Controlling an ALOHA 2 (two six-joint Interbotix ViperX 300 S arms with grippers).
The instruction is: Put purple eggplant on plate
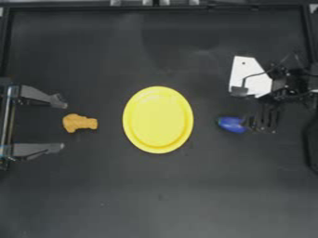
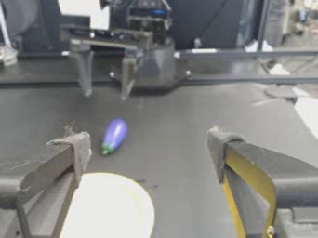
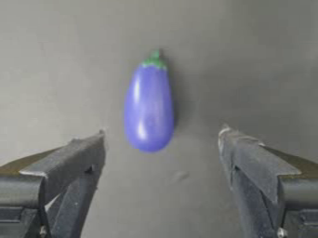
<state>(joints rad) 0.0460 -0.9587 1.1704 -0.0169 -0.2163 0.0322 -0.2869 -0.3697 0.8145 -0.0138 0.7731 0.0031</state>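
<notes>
Dark table point(image 1: 159, 195), purple eggplant point(image 3: 148, 108) before open right jaws

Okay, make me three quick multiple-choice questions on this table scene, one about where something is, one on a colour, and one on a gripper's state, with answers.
1. Where does the purple eggplant lie?
A. On the plate
B. On the table, between the plate and the right gripper
C. Beside the orange-tan piece

2. What colour is the plate?
A. Yellow
B. White
C. Red

3. What state is the right gripper in?
A. Shut on the eggplant
B. Open, nothing held
C. Shut, empty

Answers: B, the eggplant rests on bare table right of the plate; A, the plate is bright yellow; B, its wrist view shows fingers spread, the eggplant ahead untouched.
</notes>
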